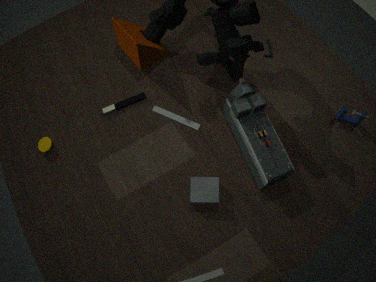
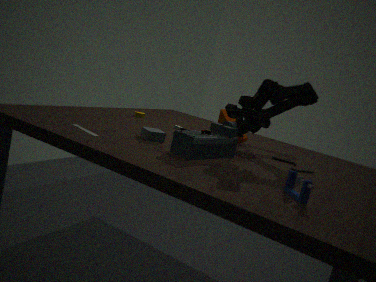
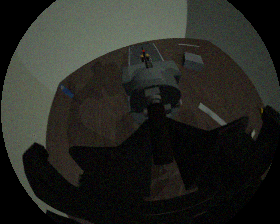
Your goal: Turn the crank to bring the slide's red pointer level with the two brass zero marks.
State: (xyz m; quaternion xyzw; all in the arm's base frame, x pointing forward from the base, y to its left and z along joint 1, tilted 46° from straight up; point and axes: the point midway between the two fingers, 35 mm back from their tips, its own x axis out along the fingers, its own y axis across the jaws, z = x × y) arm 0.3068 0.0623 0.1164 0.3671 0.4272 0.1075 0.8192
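One stage, gripping, seemed done: the black robotic hand [image 1: 238, 76] [image 2: 240, 131] [image 3: 155, 121] pinched the black cylindrical crank handle [image 3: 161, 142] at the grey boxy machine's [image 1: 276, 156] [image 2: 205, 146] [image 3: 152, 76] 11 o'clock end, but the small red pointer [image 1: 268, 143] [image 3: 143, 51] sat 5 o'clock of two brass marks [image 1: 262, 134] [image 3: 145, 56], leaving alignment and release.

Between the grey block [image 1: 205, 190] [image 2: 153, 134] [image 3: 193, 61] and the machine [image 1: 260, 145] [image 2: 204, 144] [image 3: 151, 82], I could pass along the surface [image 1: 150, 220] [image 2: 120, 145] [image 3: 105, 107]. The orange wedge [image 1: 134, 45] blocks me beside the arm.

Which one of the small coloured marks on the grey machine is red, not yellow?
The single mark, farther from the gripper than the yellow pair.
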